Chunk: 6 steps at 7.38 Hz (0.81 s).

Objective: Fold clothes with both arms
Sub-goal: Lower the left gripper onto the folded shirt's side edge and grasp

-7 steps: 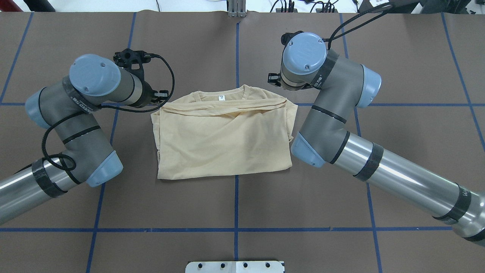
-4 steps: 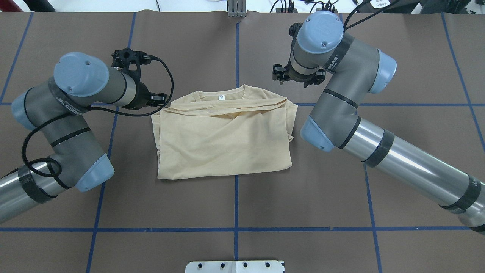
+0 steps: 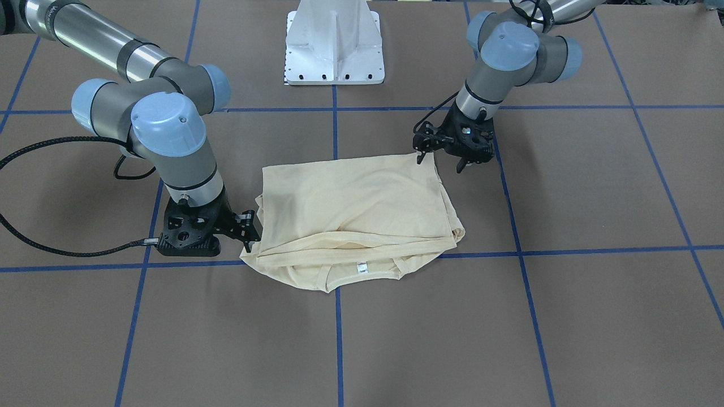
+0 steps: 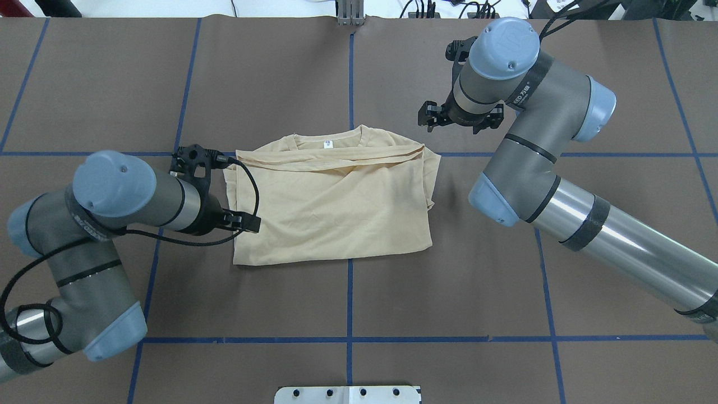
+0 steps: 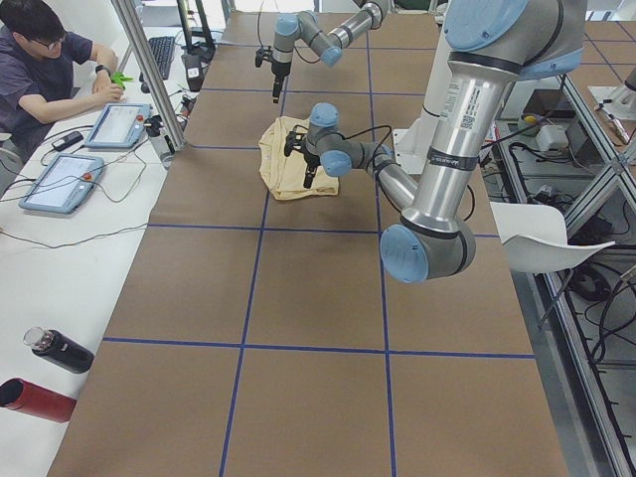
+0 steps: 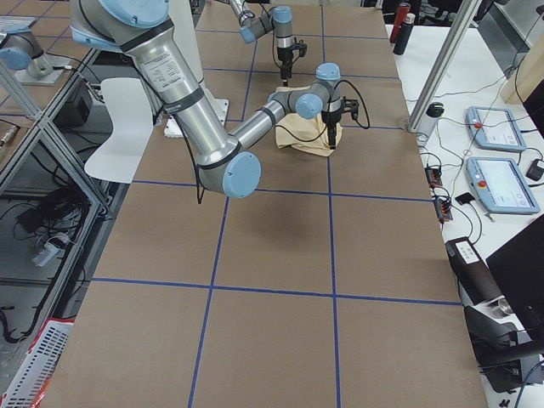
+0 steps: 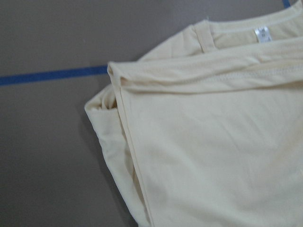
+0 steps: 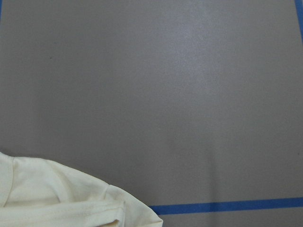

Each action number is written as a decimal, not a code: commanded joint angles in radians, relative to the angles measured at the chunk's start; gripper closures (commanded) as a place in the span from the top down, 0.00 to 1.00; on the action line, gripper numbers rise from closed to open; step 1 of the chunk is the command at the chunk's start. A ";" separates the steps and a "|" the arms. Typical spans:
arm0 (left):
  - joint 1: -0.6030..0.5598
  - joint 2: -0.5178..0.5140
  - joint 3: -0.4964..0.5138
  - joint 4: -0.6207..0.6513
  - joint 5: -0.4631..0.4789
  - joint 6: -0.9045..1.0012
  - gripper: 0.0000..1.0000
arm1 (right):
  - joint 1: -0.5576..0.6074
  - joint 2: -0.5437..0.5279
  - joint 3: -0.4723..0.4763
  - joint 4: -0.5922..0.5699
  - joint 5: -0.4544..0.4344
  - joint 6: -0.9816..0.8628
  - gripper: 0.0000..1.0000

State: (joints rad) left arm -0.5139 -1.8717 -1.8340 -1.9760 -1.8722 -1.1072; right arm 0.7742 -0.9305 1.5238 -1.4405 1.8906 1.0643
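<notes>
shirt [image 4: 336, 207] looks folded to a rectangle, sleeves tucked; probably one more fold left. left pincer [image 3: 440, 163] and right pincer [image 3: 250, 230] both spread, empty.

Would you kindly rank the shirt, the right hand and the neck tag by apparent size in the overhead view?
1. shirt, by far the largest.
2. right hand, much smaller, and only partly in sight from above.
3. neck tag, a tiny white patch at the collar.

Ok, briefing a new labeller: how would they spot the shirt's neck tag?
On the brown, blue-taped table lies one folded cream shirt. Inside its collar sits the neck tag, a small square and the only white patch on the plain cloth.
</notes>
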 commanded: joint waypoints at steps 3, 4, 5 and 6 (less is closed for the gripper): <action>0.072 0.005 0.013 -0.009 0.036 -0.054 0.83 | 0.002 -0.002 0.010 0.000 0.001 -0.001 1.00; 0.072 0.006 0.013 -0.007 0.036 -0.053 0.83 | 0.000 -0.002 0.010 0.000 -0.001 0.000 1.00; 0.072 0.008 0.015 -0.009 0.036 -0.053 0.83 | 0.000 -0.002 0.010 0.000 -0.001 -0.001 1.00; 0.072 0.006 0.015 -0.009 0.036 -0.053 0.80 | 0.000 -0.002 0.010 0.000 -0.001 0.000 1.00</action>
State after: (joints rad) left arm -0.4421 -1.8649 -1.8202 -1.9846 -1.8362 -1.1599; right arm 0.7750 -0.9327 1.5339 -1.4404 1.8901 1.0637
